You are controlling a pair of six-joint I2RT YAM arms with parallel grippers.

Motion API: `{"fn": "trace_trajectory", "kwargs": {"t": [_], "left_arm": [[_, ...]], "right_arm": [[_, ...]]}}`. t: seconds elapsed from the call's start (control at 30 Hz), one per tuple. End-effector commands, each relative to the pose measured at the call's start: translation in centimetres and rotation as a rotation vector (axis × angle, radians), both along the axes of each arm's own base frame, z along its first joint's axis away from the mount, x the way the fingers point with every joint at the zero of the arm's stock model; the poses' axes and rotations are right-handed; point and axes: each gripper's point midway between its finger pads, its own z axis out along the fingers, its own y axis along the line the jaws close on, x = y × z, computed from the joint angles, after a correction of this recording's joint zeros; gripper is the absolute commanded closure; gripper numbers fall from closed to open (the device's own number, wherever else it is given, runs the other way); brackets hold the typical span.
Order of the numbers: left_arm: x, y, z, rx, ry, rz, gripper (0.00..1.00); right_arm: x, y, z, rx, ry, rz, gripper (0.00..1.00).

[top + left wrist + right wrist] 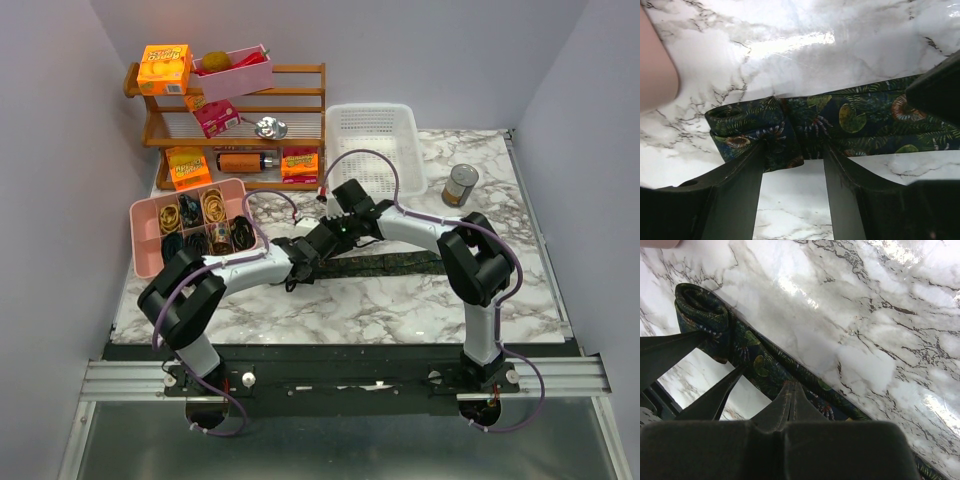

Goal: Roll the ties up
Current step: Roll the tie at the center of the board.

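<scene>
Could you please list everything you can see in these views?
tie: one, dark with green leaves, on the marble table, left end rolled
tray: one, pink, table's far left, holding rolled ties
basket: one, white, far centre
can: one, metallic, far right
rack: one, wooden, behind the tray, with orange boxes and a pink bin
left gripper: open, fingers either side of the roll
right gripper: shut, tip on the tie

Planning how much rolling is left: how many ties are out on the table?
1. The tie lies across the middle of the marble table, its left end rolled up. Others may be hidden from these views.
</scene>
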Motion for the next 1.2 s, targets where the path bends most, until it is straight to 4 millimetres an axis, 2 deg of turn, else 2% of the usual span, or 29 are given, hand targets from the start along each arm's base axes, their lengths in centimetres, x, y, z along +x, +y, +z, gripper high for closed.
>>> {"fn": "trace_trajectory", "kwargs": {"t": [0.0,0.1,0.23,0.3,0.43,0.53,0.63,0.7,0.93,1.1,1.17], "left_arm": [[-0.4,-2.2,-0.5,-0.125,0.018,-0.017,0.4],[-0.5,-2.3,-0.4,-0.143,0.019,-0.02,0.4],[-0.1,-2.4,1.3,-0.179,-0.021,-0.015,0.39],[0.2,-2.2,2.1,-0.195,-0.045,-0.011,0.34],[0.8,-1.7,5.1,-0.258,-0.117,0.0,0.25],[1.0,-1.2,6.5,-0.316,-0.141,0.011,0.2],[1.1,-0.3,7.1,-0.391,-0.147,0.029,0.18],[1.5,1.0,6.9,-0.433,-0.144,0.068,0.18],[0.4,3.5,5.0,-0.554,-0.103,0.124,0.15],[-0.2,4.2,3.8,-0.605,-0.08,0.154,0.15],[-0.4,4.5,3.2,-0.622,-0.068,0.165,0.15]], "right_arm": [[0.1,0.3,0.6,0.026,-0.02,0.025,1.0],[-0.1,0.3,0.7,0.027,-0.02,0.033,0.99],[-0.1,0.5,1.3,0.042,-0.029,0.042,1.0],[-0.2,0.6,1.8,0.055,-0.032,0.05,1.0],[-0.1,1.0,2.8,0.08,-0.045,0.063,1.0],[-0.4,1.7,3.5,0.096,-0.051,0.08,0.99],[-0.6,2.5,4.0,0.11,-0.061,0.101,0.99],[-0.8,2.9,4.1,0.116,-0.059,0.111,0.99],[-2.4,5.3,4.3,0.14,-0.044,0.175,0.99],[-3.3,7.3,4.5,0.149,-0.036,0.221,0.99],[-3.7,7.7,3.7,0.137,-0.022,0.234,0.99]]}}
